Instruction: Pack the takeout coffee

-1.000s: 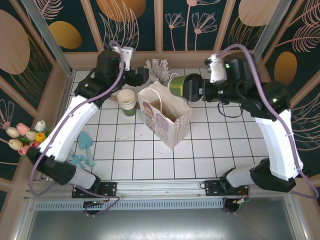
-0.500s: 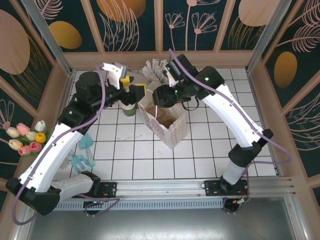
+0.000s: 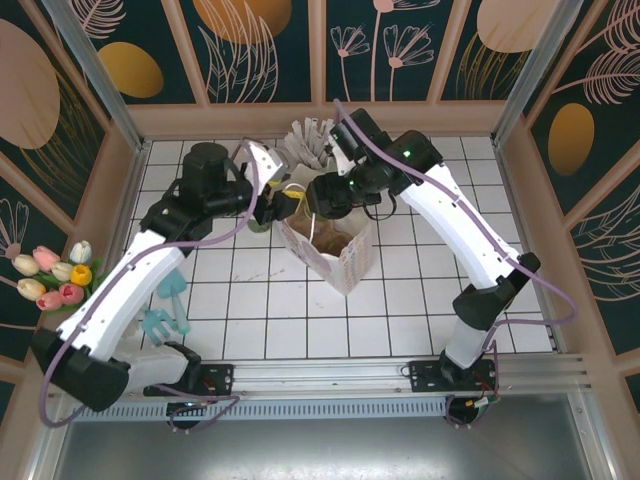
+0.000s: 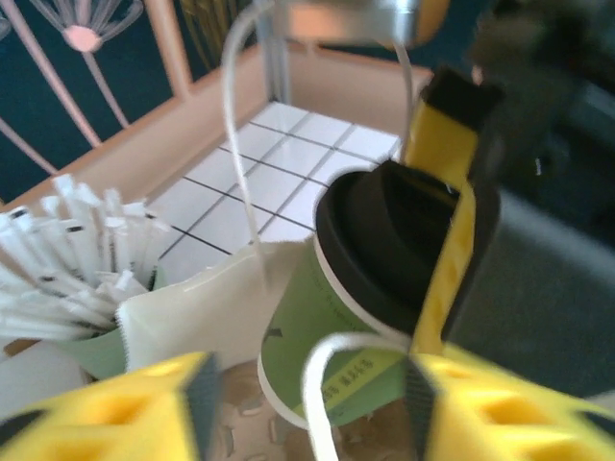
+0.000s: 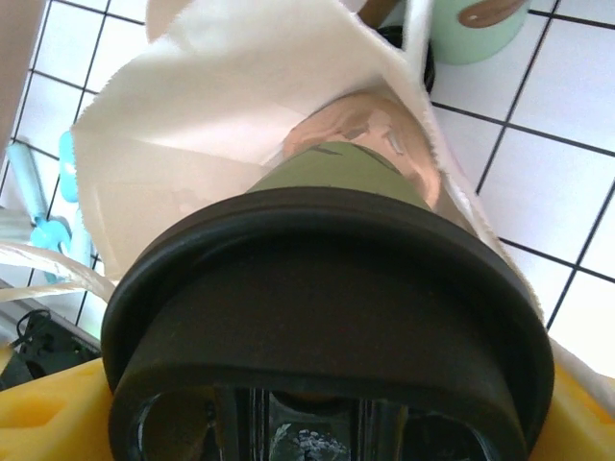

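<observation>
While the right pincer (image 3: 325,195) pinches the takeout coffee (image 4: 384,250) at the paper bag's (image 3: 345,255) mouth, lower it straight, lid up. The left pincer (image 4: 307,408), part-spread astride the rim and handle, should keep that mouth wide.

Your 2 arms reach forward and bend inward, wrists close together. Left gripper (image 3: 283,205): level, jaws apart. Right gripper (image 3: 325,195): pitched downward, jaws clamped on the takeout coffee (image 4: 384,240).
</observation>
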